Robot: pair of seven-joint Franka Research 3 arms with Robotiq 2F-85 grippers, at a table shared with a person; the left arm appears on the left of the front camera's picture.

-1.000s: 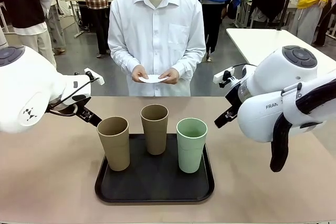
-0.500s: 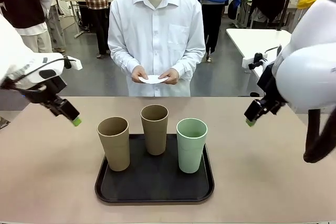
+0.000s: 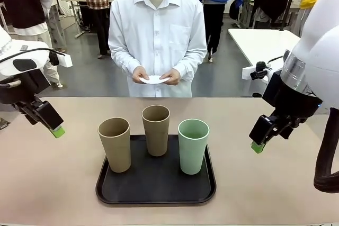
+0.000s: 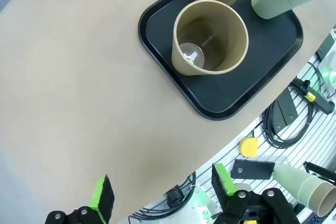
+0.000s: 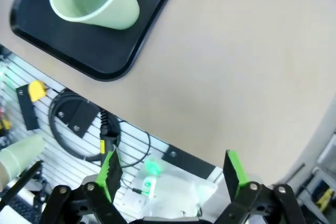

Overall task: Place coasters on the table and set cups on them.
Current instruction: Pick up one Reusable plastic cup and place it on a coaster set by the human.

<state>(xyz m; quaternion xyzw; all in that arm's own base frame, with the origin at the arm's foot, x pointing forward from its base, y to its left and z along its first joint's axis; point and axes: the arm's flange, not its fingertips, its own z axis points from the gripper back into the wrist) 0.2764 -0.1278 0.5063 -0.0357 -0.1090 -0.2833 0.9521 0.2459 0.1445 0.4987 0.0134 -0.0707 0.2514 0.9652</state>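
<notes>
Left gripper fingers spread, empty; right gripper same. Both have swung outward and higher, clear of the tray. Cups all on tray. Tray serves as coaster, on table. Looks finished.

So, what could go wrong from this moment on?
The three cups stand close together on the tray, so the open left end effector reaching for one might knock its neighbour over. The tray serving as coaster is on the table, under the cups; a cup lifted now would no longer be on it.
</notes>
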